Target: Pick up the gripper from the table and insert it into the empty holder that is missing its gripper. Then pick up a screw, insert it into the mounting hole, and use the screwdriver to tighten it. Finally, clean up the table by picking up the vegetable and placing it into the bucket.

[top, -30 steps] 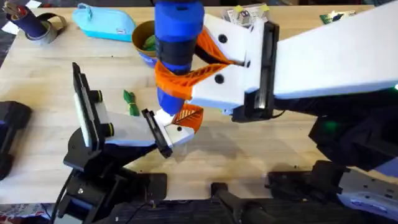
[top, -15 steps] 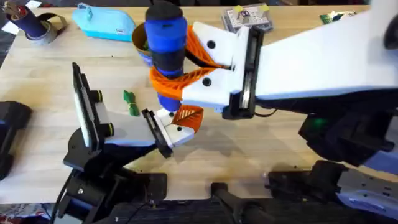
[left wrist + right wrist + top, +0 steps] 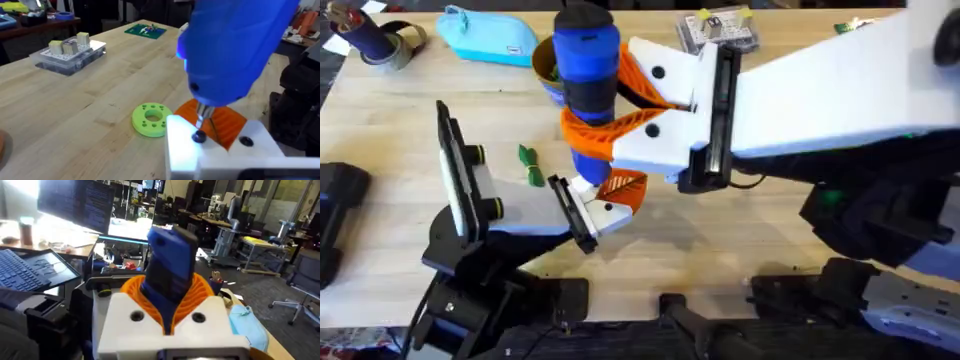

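A light-blue pouch [image 3: 488, 36] lay at the far edge of the wooden table [image 3: 740, 235]. A tape roll [image 3: 390, 45] sat at the far left corner. A clear parts box [image 3: 67, 55] stood well apart from a green ring [image 3: 150, 119].

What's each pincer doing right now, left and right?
Left pincer: closed and still.
Right pincer: closed on the screwdriver, tip on the holder.

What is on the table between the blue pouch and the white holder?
A small green vegetable piece lies on bare wood between the light-blue pouch and the holder, seen in the overhead view.
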Robot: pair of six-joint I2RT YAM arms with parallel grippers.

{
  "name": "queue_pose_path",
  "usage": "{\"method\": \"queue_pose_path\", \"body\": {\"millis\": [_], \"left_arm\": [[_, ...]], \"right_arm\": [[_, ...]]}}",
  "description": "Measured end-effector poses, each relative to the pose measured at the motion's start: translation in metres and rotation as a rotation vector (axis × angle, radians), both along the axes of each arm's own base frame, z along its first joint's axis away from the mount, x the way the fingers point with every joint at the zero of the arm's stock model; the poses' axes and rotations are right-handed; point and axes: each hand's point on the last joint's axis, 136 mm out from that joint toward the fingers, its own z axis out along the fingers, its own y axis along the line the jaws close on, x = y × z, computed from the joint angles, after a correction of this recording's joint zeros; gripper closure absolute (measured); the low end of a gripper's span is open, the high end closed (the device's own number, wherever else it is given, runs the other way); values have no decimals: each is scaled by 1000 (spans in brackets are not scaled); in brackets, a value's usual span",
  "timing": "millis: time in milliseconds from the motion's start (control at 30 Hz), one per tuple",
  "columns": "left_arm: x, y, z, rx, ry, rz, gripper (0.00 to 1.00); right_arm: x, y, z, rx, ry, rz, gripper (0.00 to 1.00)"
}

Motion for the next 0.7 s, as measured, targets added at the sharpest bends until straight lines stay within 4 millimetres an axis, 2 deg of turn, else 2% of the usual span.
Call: {"method": "queue_pose_path", "body": {"millis": [533,700], "left_arm": [[0,0,0,0,0,0,984],[0,0,0,0,0,0,984]], "right_arm": [[7,-1,1,15,58,-28,954],[10,1,-5,5,76,-30,954]]}}
